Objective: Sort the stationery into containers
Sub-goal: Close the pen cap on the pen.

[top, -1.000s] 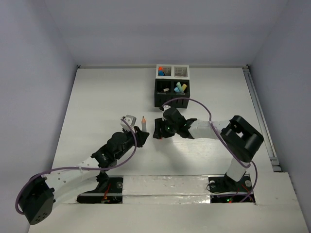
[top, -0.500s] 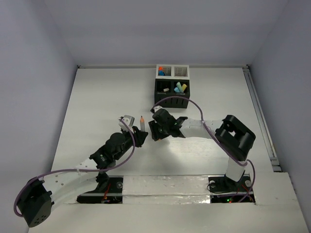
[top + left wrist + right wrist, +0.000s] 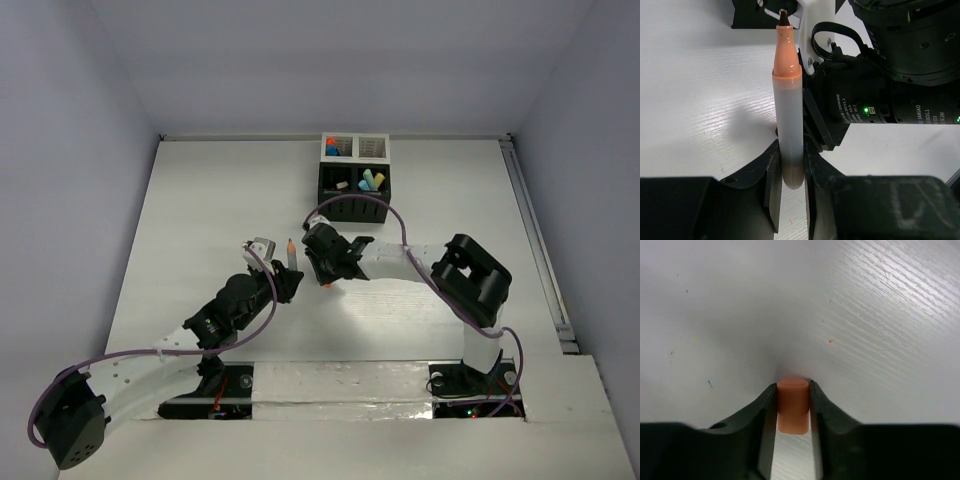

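Our left claw [image 3: 791, 172] is clamped tight on the tail end of an uncapped marker [image 3: 789, 115]. Its pale barrel stands between the pads, and its orange collar and dark nib point to twelve o'clock in the wrist view. From above, that marker sits near the middle of the bench [image 3: 200, 200], with the right claw [image 3: 792, 390] just beside it at three o'clock.

The right claw has drawn in until both fingers press the sides of a short orange cap [image 3: 792, 407], which sits low over the bench; we cannot tell whether it is clear of the surface.

We judge the step in hand to be fitting this cap back on the nib. To do it well we should:

- keep the left claw steady, since it holds only the marker's far end and the nib can swing;
- lift the cap, turn its open mouth toward the nib, and line the two axes up before pushing;
- press along the barrel, not across it, so nothing twists out of either grip.

The organizer [image 3: 322, 192] waits at twelve o'clock, well apart from both claws, with highlighters [image 3: 372, 181] already in its black part.
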Robot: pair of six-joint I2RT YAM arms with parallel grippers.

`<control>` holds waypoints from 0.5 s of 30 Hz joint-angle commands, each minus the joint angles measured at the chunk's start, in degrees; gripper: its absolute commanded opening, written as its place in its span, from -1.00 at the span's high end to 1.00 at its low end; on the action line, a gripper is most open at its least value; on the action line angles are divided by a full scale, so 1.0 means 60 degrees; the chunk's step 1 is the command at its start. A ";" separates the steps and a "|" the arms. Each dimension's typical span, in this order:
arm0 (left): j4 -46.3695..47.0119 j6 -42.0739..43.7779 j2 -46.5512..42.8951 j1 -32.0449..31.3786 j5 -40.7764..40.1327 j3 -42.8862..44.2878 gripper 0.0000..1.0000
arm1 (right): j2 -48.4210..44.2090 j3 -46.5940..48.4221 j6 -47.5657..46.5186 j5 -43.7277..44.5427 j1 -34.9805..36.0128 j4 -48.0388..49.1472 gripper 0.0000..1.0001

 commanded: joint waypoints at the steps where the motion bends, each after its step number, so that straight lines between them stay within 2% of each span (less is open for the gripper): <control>1: 0.0256 0.0046 -0.0079 0.0030 -0.0058 -0.0119 1.00 | 0.0647 0.0008 -0.0122 0.0714 -0.0002 -0.0982 0.52; 4: 0.0300 0.0031 -0.0064 0.0030 -0.0029 -0.0148 1.00 | 0.0341 -0.0108 -0.0107 0.1328 -0.0002 -0.0881 0.94; 6: 0.0373 0.0017 -0.0021 0.0030 0.0074 -0.0163 1.00 | -0.0536 -0.0080 -0.0326 0.1797 -0.0118 -0.0676 0.99; 10: 0.0666 0.0045 0.0228 0.0030 0.0308 -0.0148 1.00 | -0.2396 0.0242 -0.0635 0.1638 -0.0324 0.0464 1.00; 15: 0.0915 0.0148 0.0244 0.0030 0.0484 -0.0236 1.00 | -0.3891 0.0069 -0.0080 0.1462 -0.0324 0.3055 1.00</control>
